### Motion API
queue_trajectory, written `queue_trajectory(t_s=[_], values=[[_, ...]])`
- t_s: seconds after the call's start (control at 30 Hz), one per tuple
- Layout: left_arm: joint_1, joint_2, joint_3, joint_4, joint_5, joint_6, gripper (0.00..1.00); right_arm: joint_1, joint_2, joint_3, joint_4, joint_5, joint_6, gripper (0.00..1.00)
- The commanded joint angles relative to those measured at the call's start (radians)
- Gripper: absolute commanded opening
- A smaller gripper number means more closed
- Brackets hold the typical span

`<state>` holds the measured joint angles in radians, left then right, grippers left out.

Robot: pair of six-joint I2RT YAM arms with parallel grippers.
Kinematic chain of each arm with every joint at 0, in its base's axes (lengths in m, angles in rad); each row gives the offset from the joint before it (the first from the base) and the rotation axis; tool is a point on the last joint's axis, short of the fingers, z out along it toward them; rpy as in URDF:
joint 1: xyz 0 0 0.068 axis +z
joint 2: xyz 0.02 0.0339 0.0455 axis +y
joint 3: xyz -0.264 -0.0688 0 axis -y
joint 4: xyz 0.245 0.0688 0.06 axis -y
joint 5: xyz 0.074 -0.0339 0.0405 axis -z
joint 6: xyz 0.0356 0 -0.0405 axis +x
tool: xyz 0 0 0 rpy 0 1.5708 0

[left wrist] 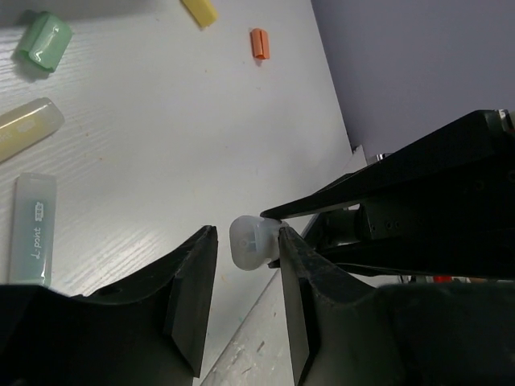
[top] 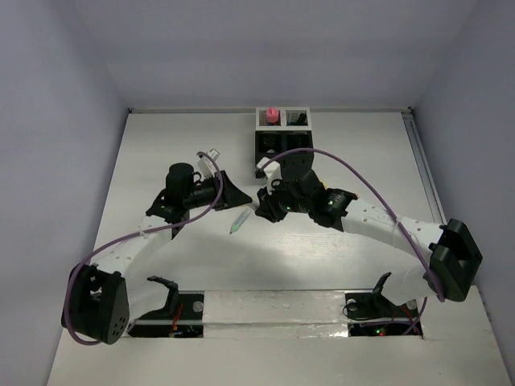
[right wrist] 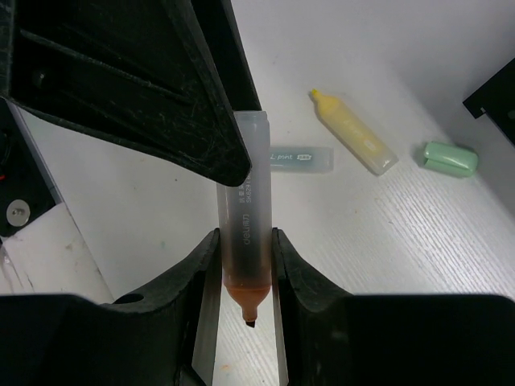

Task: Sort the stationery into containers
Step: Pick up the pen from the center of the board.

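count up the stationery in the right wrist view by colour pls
orange marker, held in the right jaws: 1
yellow marker: 1
green cap: 1
clear piece printed "point": 1
total: 4

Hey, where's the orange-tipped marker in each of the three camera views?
Top external: partly visible at centre where the left gripper meets the right gripper.
Left wrist: orange-tipped marker, low centre; only its pale blunt end shows, between the jaws.
Right wrist: bottom centre, clamped between the jaws, orange tip lowest.
Shared landmark: green cap, top left in left wrist, right side in right wrist.
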<state>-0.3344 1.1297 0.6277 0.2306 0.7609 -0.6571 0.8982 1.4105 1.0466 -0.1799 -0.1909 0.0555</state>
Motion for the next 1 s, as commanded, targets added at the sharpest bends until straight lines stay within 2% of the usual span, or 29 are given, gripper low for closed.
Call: queue_trajectory(t_s=[0.0,0.07,0.2,0.43,0.53,0.57,0.63,0.67,0.8,0.97], values=[[-0.003,0.005,0.006,0.021,0.044,0.019,0.32,0.01,-0.012,0.049,0.031,0.013,-0.037,0.01],[-0.003,0.013,0.006,0.029,0.061,0.013,0.29,0.019,-0.007,0.047,0.034,0.021,-0.043,0.01],[-0.003,0.007,0.006,0.041,0.063,0.008,0.01,0.019,-0.005,0.043,0.042,0.031,-0.043,0.01],[-0.003,-0.05,-0.029,0.143,0.06,-0.053,0.0,0.019,-0.027,0.016,0.069,0.041,-0.043,0.05],[-0.003,-0.102,-0.048,0.18,0.038,-0.072,0.0,0.019,-0.045,-0.003,0.089,0.085,-0.037,0.29],[-0.003,-0.119,-0.049,0.184,0.016,-0.076,0.0,0.019,-0.063,-0.011,0.095,0.099,-0.03,0.51],[-0.003,-0.177,-0.048,0.187,-0.015,-0.078,0.0,0.019,-0.088,-0.037,0.126,0.128,-0.002,0.67],[-0.003,-0.197,-0.048,0.194,-0.052,-0.087,0.0,0.019,-0.122,-0.049,0.144,0.133,0.012,0.78],[-0.003,-0.359,-0.097,0.3,-0.182,-0.159,0.0,0.008,-0.229,-0.14,0.358,0.122,0.156,0.98],[-0.003,-0.548,-0.2,0.437,-0.38,-0.268,0.0,0.008,-0.303,-0.321,0.702,0.0,0.354,1.0]])
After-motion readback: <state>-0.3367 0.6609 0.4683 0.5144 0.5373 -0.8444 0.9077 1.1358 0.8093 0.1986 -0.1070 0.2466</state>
